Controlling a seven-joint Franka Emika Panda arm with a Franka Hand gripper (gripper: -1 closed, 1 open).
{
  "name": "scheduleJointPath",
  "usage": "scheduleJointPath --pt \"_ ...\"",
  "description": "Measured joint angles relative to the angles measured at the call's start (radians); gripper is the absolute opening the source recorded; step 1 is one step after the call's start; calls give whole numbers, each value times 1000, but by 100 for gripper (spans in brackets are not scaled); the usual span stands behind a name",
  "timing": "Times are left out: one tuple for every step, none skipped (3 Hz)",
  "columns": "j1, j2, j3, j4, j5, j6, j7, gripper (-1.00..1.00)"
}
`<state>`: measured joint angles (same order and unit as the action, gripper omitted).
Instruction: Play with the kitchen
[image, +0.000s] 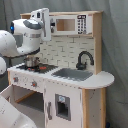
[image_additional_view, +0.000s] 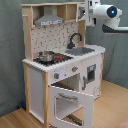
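The kitchen (image: 75, 95) (image_additional_view: 40, 80) is a tall toy of white and light wood, seen in both exterior views. It has a grey hood (image_additional_view: 50, 21), a black faucet (image: 85, 59) (image_additional_view: 75, 39), a sink (image: 75, 74) (image_additional_view: 84, 50) and a metal pot (image: 32, 61) (image_additional_view: 46, 56) on the stove. The windowed oven door (image_additional_view: 70, 102) hangs open, swung out sideways. My gripper (image: 46, 24) (image_additional_view: 90, 15) is high up, at the kitchen's upper shelf beside the hood, well above the stove.
A microwave panel (image: 82, 24) fills the upper shelf in the first exterior view. A small white door with a dark window (image: 61, 107) sits under the sink. Grey curtain hangs behind the kitchen. Wooden floor (image_additional_view: 115, 105) lies in front of the open oven door.
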<state>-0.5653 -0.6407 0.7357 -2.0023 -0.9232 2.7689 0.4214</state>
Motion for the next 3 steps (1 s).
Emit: scheduleJointPath --pt "-54 42 65 53 0 -3 6 -100" --pt "-121 76 124 91 0 -3 11 -100" --pt "-191 106 178 129 0 -3 12 -100"
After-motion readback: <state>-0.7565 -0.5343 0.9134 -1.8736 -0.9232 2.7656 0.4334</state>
